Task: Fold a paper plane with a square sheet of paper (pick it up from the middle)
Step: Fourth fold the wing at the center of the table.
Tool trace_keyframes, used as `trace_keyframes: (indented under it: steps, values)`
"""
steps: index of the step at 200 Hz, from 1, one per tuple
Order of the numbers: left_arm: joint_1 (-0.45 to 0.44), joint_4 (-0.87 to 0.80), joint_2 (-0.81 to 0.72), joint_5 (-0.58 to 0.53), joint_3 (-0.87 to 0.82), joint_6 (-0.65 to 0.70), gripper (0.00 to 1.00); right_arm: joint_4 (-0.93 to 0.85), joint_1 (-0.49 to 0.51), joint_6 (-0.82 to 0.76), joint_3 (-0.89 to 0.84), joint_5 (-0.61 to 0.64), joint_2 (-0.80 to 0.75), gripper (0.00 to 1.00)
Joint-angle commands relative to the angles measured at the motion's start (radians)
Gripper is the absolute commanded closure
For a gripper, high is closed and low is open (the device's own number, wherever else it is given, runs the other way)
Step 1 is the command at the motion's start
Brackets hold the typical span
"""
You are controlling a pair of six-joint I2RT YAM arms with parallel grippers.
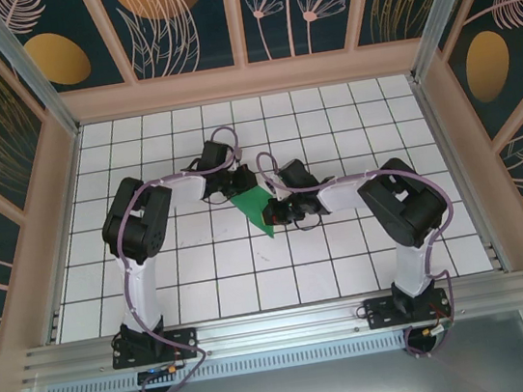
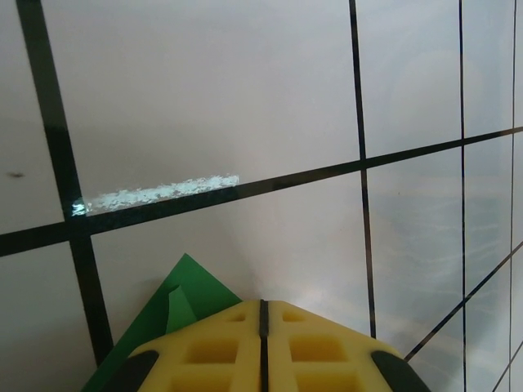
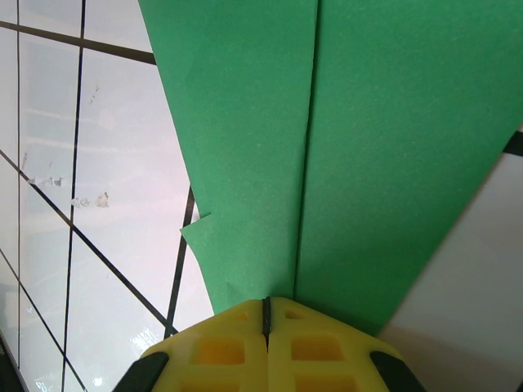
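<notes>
The green sheet of paper [image 1: 253, 207] is folded into a narrow pointed shape and sits mid-table between the two arms. In the right wrist view the paper [image 3: 368, 147] fans out on both sides of a centre crease that runs straight into the seam of my right gripper [image 3: 265, 300], which is shut on it. My right gripper [image 1: 280, 215] is at the paper's near right edge. My left gripper [image 1: 236, 184] is at its far left edge. Its yellow fingers are nearly closed at the left gripper [image 2: 263, 304], and a corner of the paper [image 2: 163, 314] shows beside and beneath the left finger, not in the seam.
The white tiled table [image 1: 203, 263] with black grid lines stretches round the arms. A pale frame [image 1: 63, 185] and patterned walls close in the left, right and far sides. A metal rail [image 1: 280, 325] carries both arm bases at the near edge.
</notes>
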Motion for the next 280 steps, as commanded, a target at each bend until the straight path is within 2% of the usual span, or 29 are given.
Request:
trace_keyframes:
  steps: [1,53,119,176,200,222,250,280]
  values:
    - [0.050,0.042,0.055,-0.084,0.036,0.072,0.89,-0.200,0.009,0.000,-0.070,0.043,0.059,1.00]
    - [0.086,0.060,0.055,-0.104,0.030,0.078,0.88,-0.205,0.007,0.000,-0.064,0.045,0.060,1.00]
    - [0.092,0.048,0.074,-0.074,0.079,0.105,0.85,-0.205,0.007,0.000,-0.060,0.047,0.057,1.00]
    - [0.092,-0.007,-0.089,-0.077,0.096,0.100,0.83,-0.214,0.007,0.000,-0.016,0.053,0.060,1.00]
    - [0.091,0.027,-0.189,-0.021,0.023,0.042,0.83,-0.213,0.007,0.004,-0.008,0.059,0.058,1.00]
    - [0.083,0.135,-0.257,0.088,-0.108,-0.075,0.84,-0.207,0.006,0.011,-0.005,0.063,0.050,1.00]
    - [0.045,0.232,-0.253,0.192,-0.238,-0.195,0.86,-0.195,0.007,0.016,-0.003,0.063,0.051,1.00]
    - [0.008,0.323,-0.216,0.203,-0.314,-0.272,0.87,-0.179,0.007,0.021,-0.008,0.052,0.049,1.00]
